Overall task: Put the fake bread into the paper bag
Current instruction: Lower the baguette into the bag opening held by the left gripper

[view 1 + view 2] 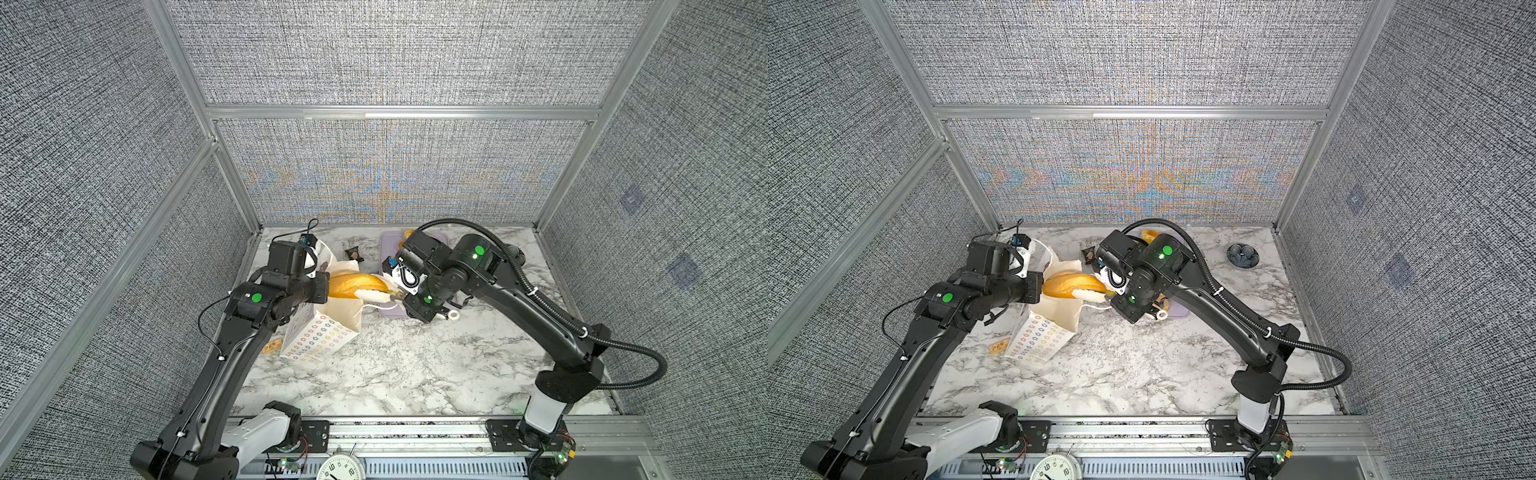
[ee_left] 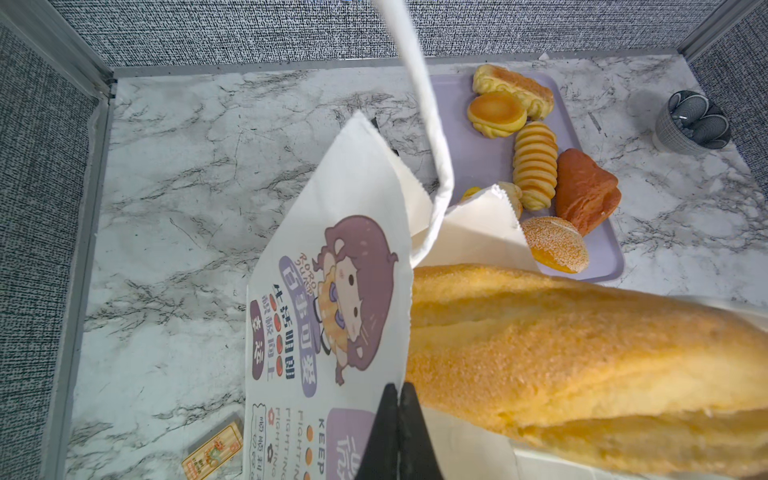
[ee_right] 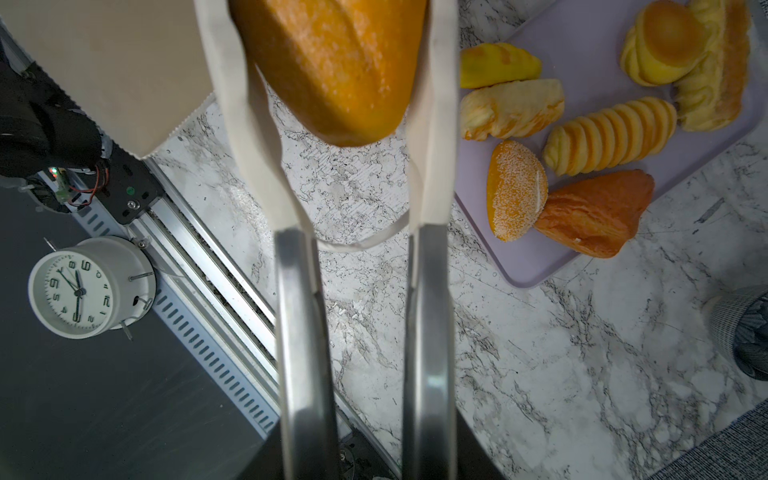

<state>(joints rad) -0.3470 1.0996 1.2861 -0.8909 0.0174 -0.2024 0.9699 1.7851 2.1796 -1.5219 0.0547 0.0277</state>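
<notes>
the task looks barely begun: one piece is partway in and the rest wait outside. the paper bag leans on the tabletop with its mouth raised toward the arms. the left gripper has its black tips pressed together on the bag's rim beside the printed panel, holding the mouth up.

a long golden loaf stretches across that mouth in both top views. in the left wrist view one end passes behind the printed panel, so that end seems to be inside the opening. the other end sticks out toward the right gripper. its pale pads sit on either side of the loaf's tip, but the pictures do not show whether they press on it or stand just clear.

seven smaller breads lie on the lavender tray, well apart from the bag's mouth. among them are a ridged pastry, a sugar-speckled bun, a reddish-brown piece and a round bun. the bag's inside is hidden, so earlier contents cannot be ruled out. by this judgement the loaf has yet to slide fully in, and all seven tray pieces are left to move.
</notes>
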